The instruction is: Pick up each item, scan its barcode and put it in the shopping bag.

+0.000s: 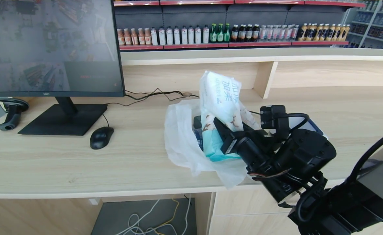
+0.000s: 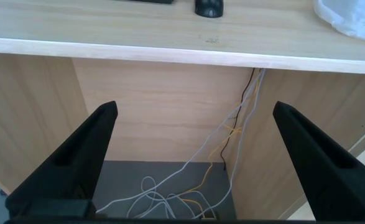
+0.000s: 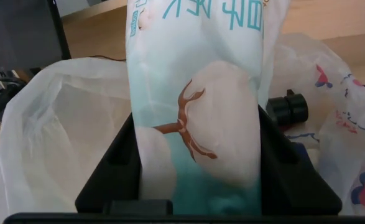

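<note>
— State of the right gripper [image 3: 198,177]?
— Closed around the soft tissue pack [image 1: 220,98], clamping its teal lower end, one finger on each broad face.
— Lie of the pack?
— Upright, long axis near vertical. White top end well above the bag's rim, teal bottom end down inside the mouth of the white plastic shopping bag [image 1: 181,140].
— And the bag?
— Slumped open on the wooden counter [image 1: 64,163], near the front edge, directly under and around the held pack. Dark items [image 1: 197,122] lying inside, too hidden to name.
— So, for the coming move?
— Probably straight down along the pack's own axis, then a release; little or no sideways travel, judging from here. Worth watching the thin bag wall beside the fingers: easy to snag.
— Left gripper [image 2: 194,112]?
— Spread wide, holding nothing, about level with the counter top, facing the cables [image 2: 188,193] underneath. Well apart from the bag; clearly the farther arm.
— Scanning done?
— Cannot tell. Barcode scanner [image 1: 12,114] on its stand far off at the counter's left end, beside the monitor stand [image 1: 64,119].
</note>
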Controlling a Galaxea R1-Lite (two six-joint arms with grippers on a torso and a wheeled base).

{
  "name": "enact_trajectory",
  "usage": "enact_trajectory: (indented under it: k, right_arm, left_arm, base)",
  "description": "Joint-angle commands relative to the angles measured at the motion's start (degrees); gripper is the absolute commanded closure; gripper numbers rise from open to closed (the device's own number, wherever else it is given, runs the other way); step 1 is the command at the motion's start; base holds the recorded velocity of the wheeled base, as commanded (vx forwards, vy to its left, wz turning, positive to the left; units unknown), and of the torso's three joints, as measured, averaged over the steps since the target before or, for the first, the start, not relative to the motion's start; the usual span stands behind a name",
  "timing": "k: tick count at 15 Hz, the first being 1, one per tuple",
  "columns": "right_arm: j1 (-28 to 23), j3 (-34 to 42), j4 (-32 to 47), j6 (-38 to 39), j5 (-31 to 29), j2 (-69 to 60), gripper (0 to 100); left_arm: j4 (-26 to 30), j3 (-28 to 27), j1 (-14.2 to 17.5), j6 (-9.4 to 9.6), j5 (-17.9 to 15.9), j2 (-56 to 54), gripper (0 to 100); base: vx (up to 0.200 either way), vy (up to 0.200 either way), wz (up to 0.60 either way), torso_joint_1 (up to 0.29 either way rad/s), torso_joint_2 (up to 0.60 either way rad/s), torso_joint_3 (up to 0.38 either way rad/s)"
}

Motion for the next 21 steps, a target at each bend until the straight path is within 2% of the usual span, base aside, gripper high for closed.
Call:
enact_trajectory:
  k: [1,5,6,13,16,19,21]
  right_arm:
    - [-0.2,0.73,-0.05,0.11,0.01,0.82,100]
    - [-0.2,1.87,-0.05,1.34,0.01,1.17,100]
    - [-0.2,2.05,-0.05,1.6,0.01,1.08,0]
    - [-0.38,3.1,-0.85,1.42,0.01,-4.46,0]
    - [-0.29,16.28,-0.93,0.81,0.01,-16.32,0]
    - [-0.29,37.99,-1.02,1.34,0.72,-32.93,0]
    - [0.15,38.61,4.69,2.74,-0.69,-43.39,0]
  left_arm:
    - [-0.02,0.0,0.01,-0.03,-0.01,-0.02,0]
    - [-0.02,0.0,0.01,-0.03,-0.01,-0.02,0]
    - [-0.02,0.0,0.01,-0.03,-0.01,-0.02,0]
    - [-0.19,0.0,0.01,-0.03,-0.01,-0.02,0]
    - [-0.19,0.0,0.01,-0.03,-0.01,-0.02,0]
    - [-0.19,0.0,0.01,0.05,-0.01,-0.02,0]
    - [-0.11,0.0,0.01,0.05,-0.01,-0.02,0]
  base:
    - [0.0,0.0,0.0,0.0,0.0,0.0]
    - [0.0,0.0,0.0,0.0,0.0,0.0]
    - [0.0,0.0,0.0,0.0,0.0,0.0]
    - [0.0,0.0,0.0,0.0,0.0,0.0]
    - [0.0,0.0,0.0,0.0,0.0,0.0]
    - [0.0,0.0,0.0,0.0,0.0,0.0]
    - [0.0,0.0,0.0,0.0,0.0,0.0]
